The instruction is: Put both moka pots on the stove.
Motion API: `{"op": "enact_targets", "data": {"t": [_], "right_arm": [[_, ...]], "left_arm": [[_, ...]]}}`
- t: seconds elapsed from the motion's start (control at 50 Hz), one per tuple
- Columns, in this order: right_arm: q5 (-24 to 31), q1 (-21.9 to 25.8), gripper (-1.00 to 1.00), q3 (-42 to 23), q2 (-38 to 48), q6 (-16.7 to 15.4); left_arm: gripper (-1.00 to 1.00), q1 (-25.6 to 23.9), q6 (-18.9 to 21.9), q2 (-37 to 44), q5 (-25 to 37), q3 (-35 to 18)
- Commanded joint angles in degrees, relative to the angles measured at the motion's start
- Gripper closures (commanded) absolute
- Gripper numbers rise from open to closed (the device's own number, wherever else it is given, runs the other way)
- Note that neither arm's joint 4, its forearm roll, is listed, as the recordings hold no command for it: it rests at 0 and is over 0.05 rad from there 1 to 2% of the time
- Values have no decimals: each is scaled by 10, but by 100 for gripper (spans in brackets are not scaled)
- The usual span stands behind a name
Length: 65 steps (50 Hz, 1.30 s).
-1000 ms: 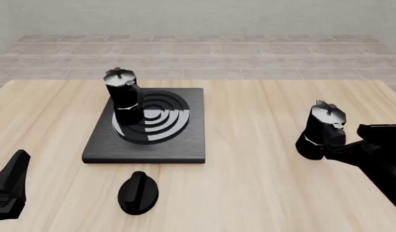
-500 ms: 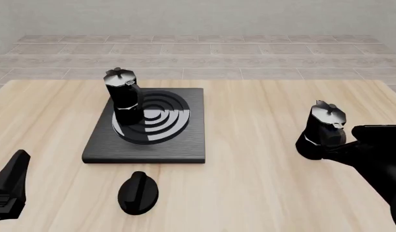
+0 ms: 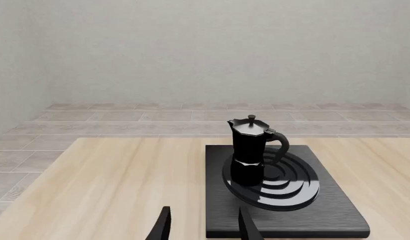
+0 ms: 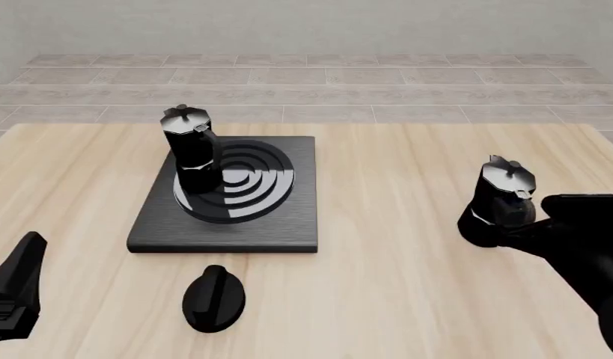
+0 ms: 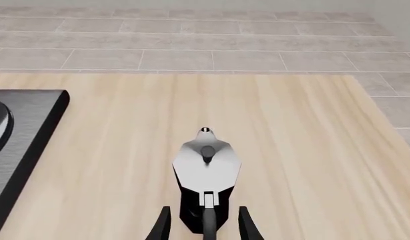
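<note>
One moka pot (image 4: 191, 148) stands upright on the stove (image 4: 276, 224), on the left part of the burner rings; the left wrist view shows the same moka pot (image 3: 250, 150) on the stove (image 3: 338, 210). The other moka pot (image 4: 504, 196) stands on the table at the right. My right gripper (image 5: 205, 227) is open, with a finger on each side of this second moka pot (image 5: 206, 165) at its handle side. My left gripper (image 3: 205, 230) is open and holds nothing. It hangs low at the near left, well short of the stove.
A low black oval knob (image 4: 214, 298) lies on the wooden table (image 4: 386, 284) just in front of the stove. The right arm (image 4: 586, 247) comes in from the right edge. A tiled floor lies beyond the table's far edge.
The right arm has crept slightly left, closer around the right-hand moka pot. Neither pot has moved, nor has the left arm.
</note>
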Motion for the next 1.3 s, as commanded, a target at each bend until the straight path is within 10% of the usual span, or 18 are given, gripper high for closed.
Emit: {"op": "enact_targets", "data": {"t": [0.02, 0.38, 0.4, 1.3], "right_arm": [[-12, -4, -100, -3, 18, -1], [-24, -5, -100, -7, 33, -4], [-23, -3, 100, -6, 30, -4], [21, 120, 100, -62, -142, -13]], "left_arm": [[-100, 0, 0, 0, 0, 0], [-100, 0, 0, 0, 0, 0], [-100, 0, 0, 0, 0, 0], [-100, 0, 0, 0, 0, 0]]}}
